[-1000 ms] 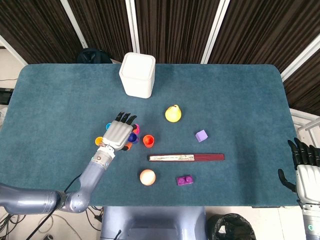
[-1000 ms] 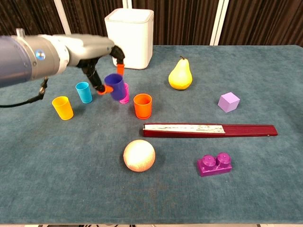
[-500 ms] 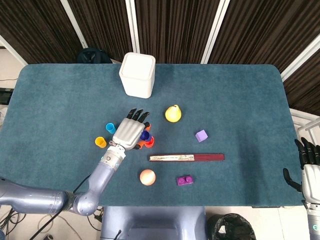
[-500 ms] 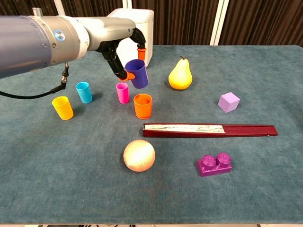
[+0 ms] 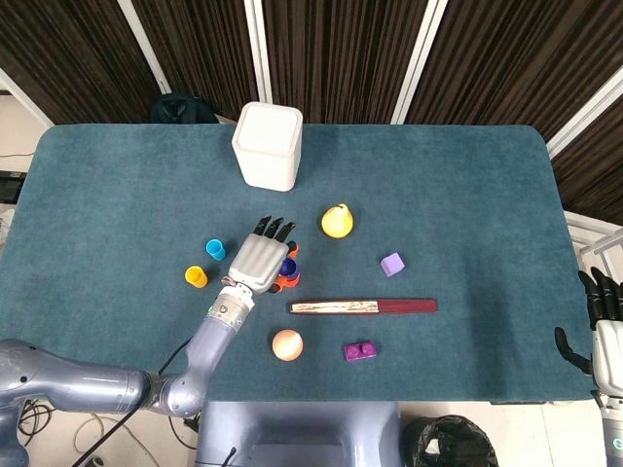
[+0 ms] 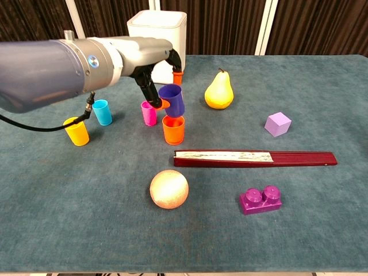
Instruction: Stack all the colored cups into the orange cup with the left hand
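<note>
Purple cup (image 6: 172, 101) pinched in the left hand (image 5: 264, 261), tilted right above the orange cup (image 6: 173, 130). Pink cup (image 6: 149, 113) just beside, blue cup (image 6: 102, 112) and yellow cup (image 6: 76, 131) further left. All sat on a teal carpeted table (image 5: 467, 195), dark curtains (image 5: 341, 49) behind. Right hand (image 5: 605, 336) off the table edge, fingers loosely spread, holding nothing.

Teal-blue felt table (image 6: 322, 241), purple cup (image 6: 172, 100), orange cup (image 6: 173, 130), magenta cup (image 6: 149, 113), cyan cup (image 6: 103, 112), yellow cup (image 6: 76, 131), yellow pear (image 6: 218, 90), lilac cube (image 6: 278, 123), purple brick (image 6: 261, 200), white bin (image 6: 156, 37), pale peach ball (image 6: 169, 189), dark red fan (image 6: 255, 158) with what looks like a cream patterned face, silver left hand (image 5: 261, 265) with black fingers.
</note>
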Available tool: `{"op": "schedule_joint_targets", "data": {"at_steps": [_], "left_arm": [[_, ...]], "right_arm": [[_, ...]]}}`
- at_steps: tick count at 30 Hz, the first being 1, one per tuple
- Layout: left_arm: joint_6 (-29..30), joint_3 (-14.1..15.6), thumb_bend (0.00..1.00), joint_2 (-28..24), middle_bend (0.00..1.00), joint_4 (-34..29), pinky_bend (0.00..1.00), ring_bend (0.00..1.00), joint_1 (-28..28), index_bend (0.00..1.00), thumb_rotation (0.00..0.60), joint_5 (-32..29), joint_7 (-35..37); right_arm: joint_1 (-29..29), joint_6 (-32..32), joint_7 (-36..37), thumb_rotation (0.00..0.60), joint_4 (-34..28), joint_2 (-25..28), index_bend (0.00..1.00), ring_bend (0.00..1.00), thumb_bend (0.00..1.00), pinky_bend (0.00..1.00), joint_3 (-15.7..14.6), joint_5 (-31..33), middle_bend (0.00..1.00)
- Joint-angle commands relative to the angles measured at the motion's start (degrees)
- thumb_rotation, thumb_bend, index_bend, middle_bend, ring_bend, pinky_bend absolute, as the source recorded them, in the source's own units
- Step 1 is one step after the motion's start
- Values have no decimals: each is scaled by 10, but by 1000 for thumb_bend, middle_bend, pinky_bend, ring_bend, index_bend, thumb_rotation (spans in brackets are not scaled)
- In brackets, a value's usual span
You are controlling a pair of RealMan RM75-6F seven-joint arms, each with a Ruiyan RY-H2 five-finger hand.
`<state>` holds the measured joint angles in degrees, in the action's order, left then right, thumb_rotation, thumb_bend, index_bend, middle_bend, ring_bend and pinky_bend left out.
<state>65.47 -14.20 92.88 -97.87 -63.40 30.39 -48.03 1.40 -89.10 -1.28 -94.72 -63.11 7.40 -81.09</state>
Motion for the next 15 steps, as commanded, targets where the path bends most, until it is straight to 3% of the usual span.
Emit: {"op": "schedule_joint_targets", "data": {"at_steps": [1, 15], "left_arm": [[-1, 3, 340, 8, 95, 8, 0, 0, -2, 475, 600, 3, 0], [8, 10, 339, 35, 95, 40, 0, 0, -3, 475, 600, 6, 0]], "right_arm": [[0, -1, 0, 600, 0, 0, 36, 63, 430, 0, 0, 0, 0], [-3, -4, 3, 600, -1, 2, 36, 63, 430, 0, 3, 3, 0]]}}
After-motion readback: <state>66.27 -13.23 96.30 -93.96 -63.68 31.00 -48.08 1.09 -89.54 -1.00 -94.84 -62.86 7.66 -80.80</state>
